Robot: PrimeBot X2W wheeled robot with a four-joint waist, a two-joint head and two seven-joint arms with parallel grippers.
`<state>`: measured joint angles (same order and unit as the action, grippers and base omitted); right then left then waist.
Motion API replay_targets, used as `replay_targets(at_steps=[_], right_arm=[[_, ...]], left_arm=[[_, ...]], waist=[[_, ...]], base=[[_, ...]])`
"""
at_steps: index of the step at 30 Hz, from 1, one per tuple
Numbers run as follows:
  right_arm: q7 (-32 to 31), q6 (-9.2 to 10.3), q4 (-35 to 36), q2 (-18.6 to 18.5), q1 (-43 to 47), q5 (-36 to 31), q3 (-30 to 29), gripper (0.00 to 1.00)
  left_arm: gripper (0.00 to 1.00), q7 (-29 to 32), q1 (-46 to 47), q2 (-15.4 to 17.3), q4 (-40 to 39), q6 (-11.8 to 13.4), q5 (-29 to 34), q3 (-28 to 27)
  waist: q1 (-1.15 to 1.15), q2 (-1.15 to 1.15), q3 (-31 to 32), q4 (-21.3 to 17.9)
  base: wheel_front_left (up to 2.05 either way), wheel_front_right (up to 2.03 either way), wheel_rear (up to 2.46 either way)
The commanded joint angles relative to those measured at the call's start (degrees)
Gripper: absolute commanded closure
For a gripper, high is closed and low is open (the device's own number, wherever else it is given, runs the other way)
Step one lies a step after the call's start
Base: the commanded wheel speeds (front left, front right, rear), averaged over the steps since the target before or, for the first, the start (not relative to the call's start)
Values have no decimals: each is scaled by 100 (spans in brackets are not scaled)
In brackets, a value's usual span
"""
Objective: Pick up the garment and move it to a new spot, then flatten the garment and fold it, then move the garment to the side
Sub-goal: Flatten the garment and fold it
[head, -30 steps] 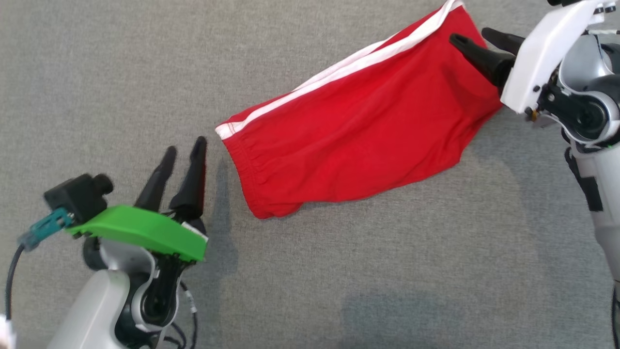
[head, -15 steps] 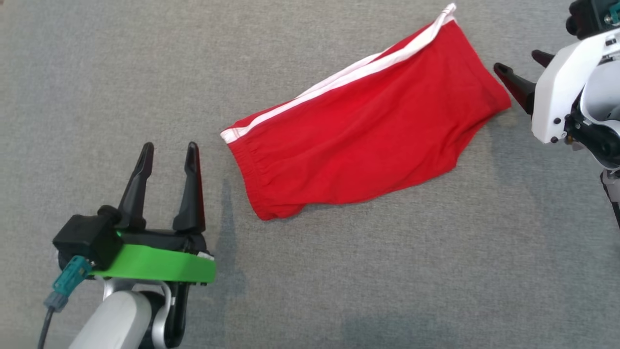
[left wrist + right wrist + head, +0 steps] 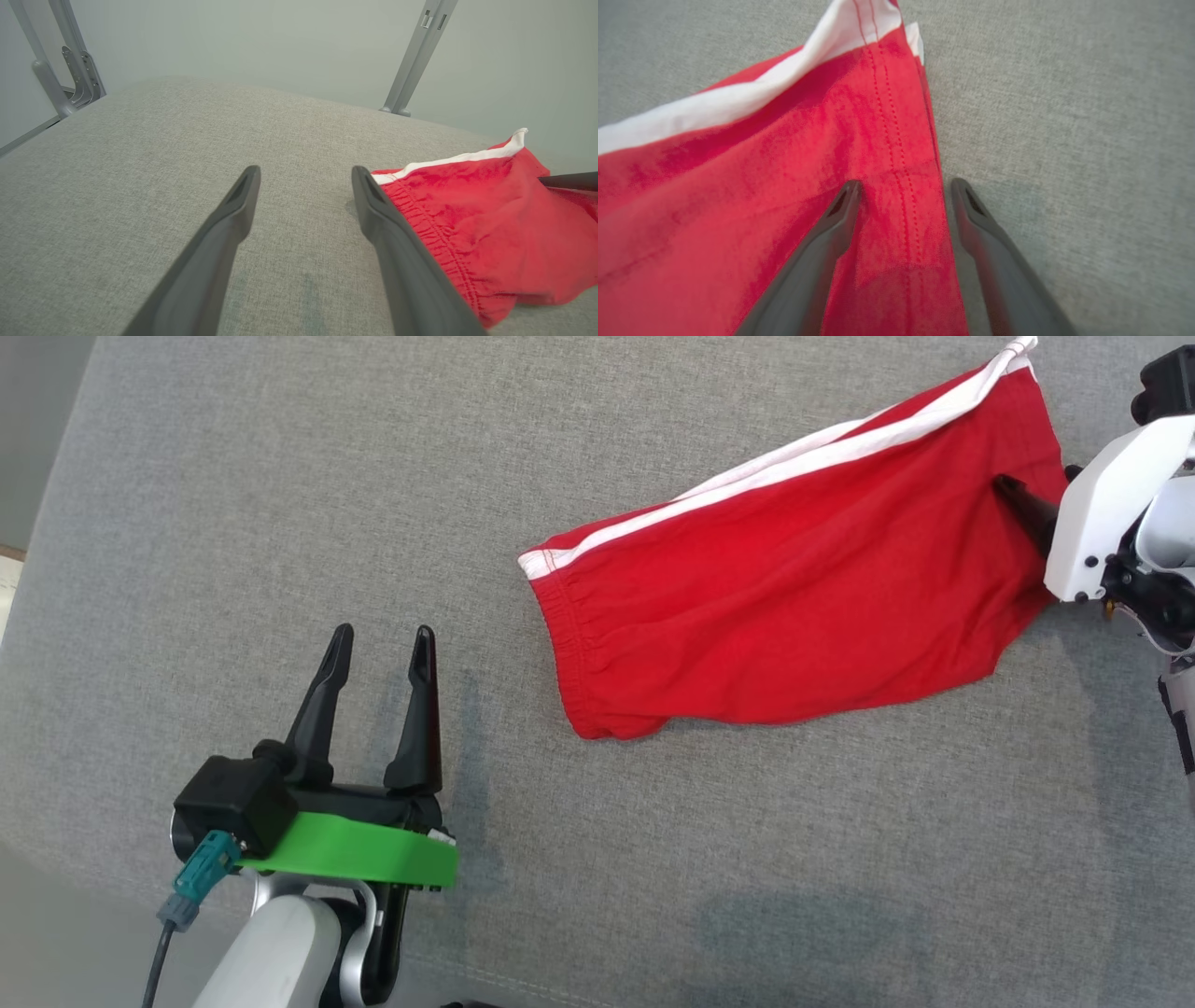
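Note:
The garment (image 3: 794, 588), red shorts with a white side stripe, lies flat and slanted on the grey cloth surface, waistband toward the left. My left gripper (image 3: 383, 639) stands open to the left of the waistband, apart from it. In the left wrist view the left gripper (image 3: 306, 175) holds nothing, and the garment (image 3: 490, 210) lies to its right. My right gripper (image 3: 1036, 490) is open at the garment's right end. In the right wrist view the right gripper (image 3: 906, 186) straddles the stitched hem of the garment (image 3: 761, 186), one finger over cloth and the other over grey surface.
The grey cloth surface (image 3: 280, 476) ends at its left edge, with floor beyond at the upper left and lower left corners. Grey metal frame posts (image 3: 413, 60) stand behind the surface's far side, with a second post (image 3: 70, 70) at the far left.
The head camera has shifted, moving the whole picture right and slightly up. The right gripper drew back off the garment's right end, then came over it again. The left gripper turned upright.

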<state>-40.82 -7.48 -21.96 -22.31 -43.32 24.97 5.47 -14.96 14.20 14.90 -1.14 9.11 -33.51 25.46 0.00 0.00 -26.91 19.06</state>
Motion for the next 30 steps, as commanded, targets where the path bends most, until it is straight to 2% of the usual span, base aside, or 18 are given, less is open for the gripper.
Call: replay_targets(at_steps=[1,7,10,17,23,27,30], right_arm=[[-127,-1,-212,93,124,136,50,100],[-178,-1,-252,357,256,657,-78,100],[-221,-1,-131,528,417,986,-268,100],[-326,-1,217,636,1065,1491,-742,100],[-598,-1,440,708,1615,1708,-1265,100],[-686,0,660,838,1954,1730,-1601,100],[-517,-1,683,901,2203,1551,-1799,100]], left_arm=[[0,-25,-59,-66,53,-72,76,-73],[0,-26,-267,-255,275,-328,268,-370],[0,-26,-443,-264,405,-425,363,-517],[0,-27,-938,-216,636,-551,495,-726],[0,6,-1220,-91,681,-624,573,-628],[0,49,-1279,8,562,-654,618,-580],[0,45,-1302,56,526,-662,658,-558]], waist=[[0,0,31,26],[0,0,321,-167],[0,0,590,-377],[0,0,1322,-949],[0,0,1703,-1302],[0,0,1690,-1423],[0,0,1651,-1453]], base=[[0,0,0],[0,0,0],[0,0,0],[0,0,0],[0,0,0],[0,0,0],[0,0,0]])
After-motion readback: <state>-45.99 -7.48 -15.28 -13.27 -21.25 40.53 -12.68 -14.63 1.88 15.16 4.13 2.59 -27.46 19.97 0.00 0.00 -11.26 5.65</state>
